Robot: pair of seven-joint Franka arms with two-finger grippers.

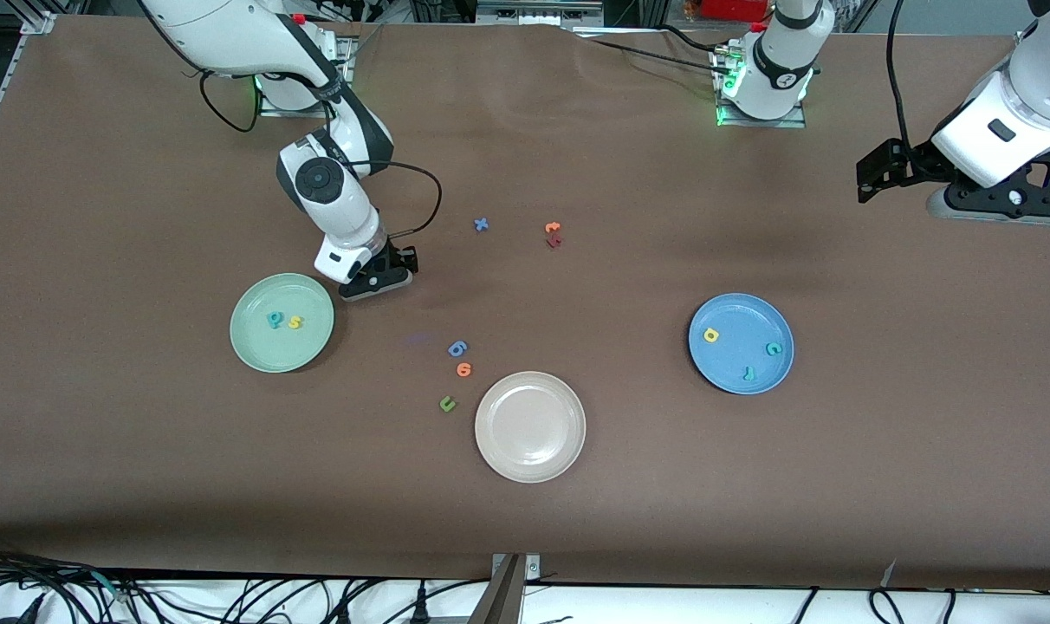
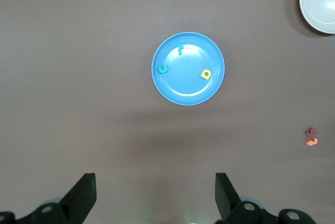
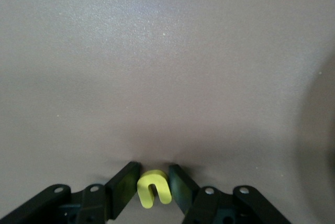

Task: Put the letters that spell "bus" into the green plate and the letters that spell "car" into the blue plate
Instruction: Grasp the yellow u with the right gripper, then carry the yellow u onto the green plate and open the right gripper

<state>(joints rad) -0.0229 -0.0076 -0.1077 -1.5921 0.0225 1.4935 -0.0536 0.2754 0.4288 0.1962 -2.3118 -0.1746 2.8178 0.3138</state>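
Brown cloth covers the table, with three plates and small foam letters on it. Down at the table just beside the green plate, the right gripper has its fingers pressed against both sides of the yellow u. In the green plate lie the teal b and the yellow s. Toward the left arm's end, the blue plate holds the yellow a, the teal c and the teal r. Between the two plates and nearer the front camera sits the beige plate, with a blue 6-like letter, an orange one and an olive-green u close beside it. The left gripper waits high over its end of the table, fingers wide apart and holding nothing.
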